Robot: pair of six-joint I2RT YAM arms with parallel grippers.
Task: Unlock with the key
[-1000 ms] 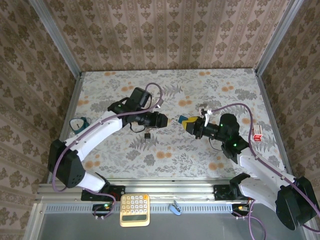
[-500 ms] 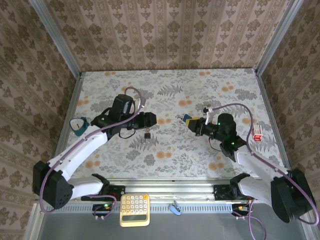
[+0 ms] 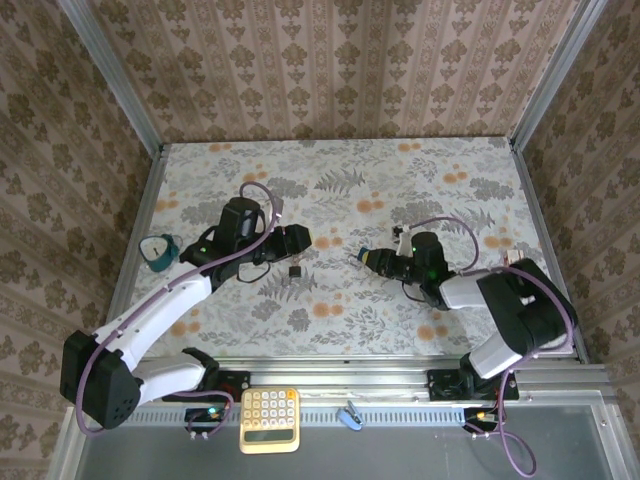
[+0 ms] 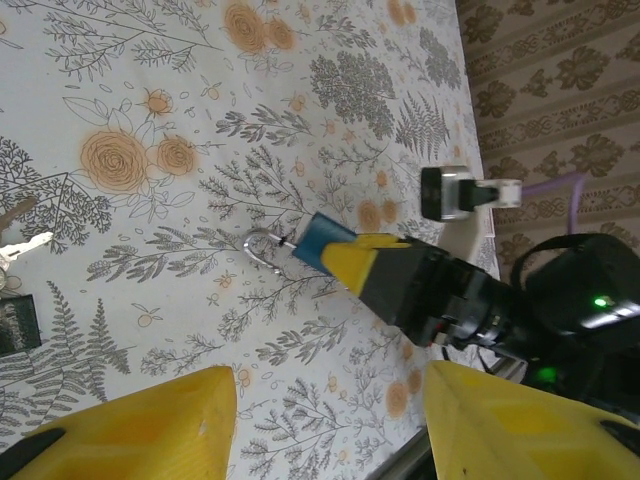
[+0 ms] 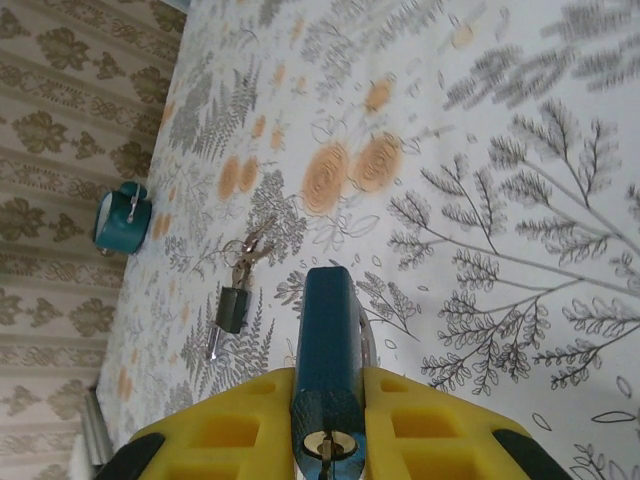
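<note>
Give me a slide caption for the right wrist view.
Right gripper clamps a blue padlock, keyhole facing the camera; keys lie on the table beyond.

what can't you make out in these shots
- Key: in the left wrist view, cut off by the left edge.
- Padlock shackle: in the right wrist view, mostly hidden behind the lock's own body, so I cannot tell whether it is locked or open.
- Padlock in the top view: too small, and largely covered by the right pincer.

Blue padlock (image 5: 328, 330), shackle forward; key (image 5: 230, 308) (black-headed) lies flat nearby.
</note>
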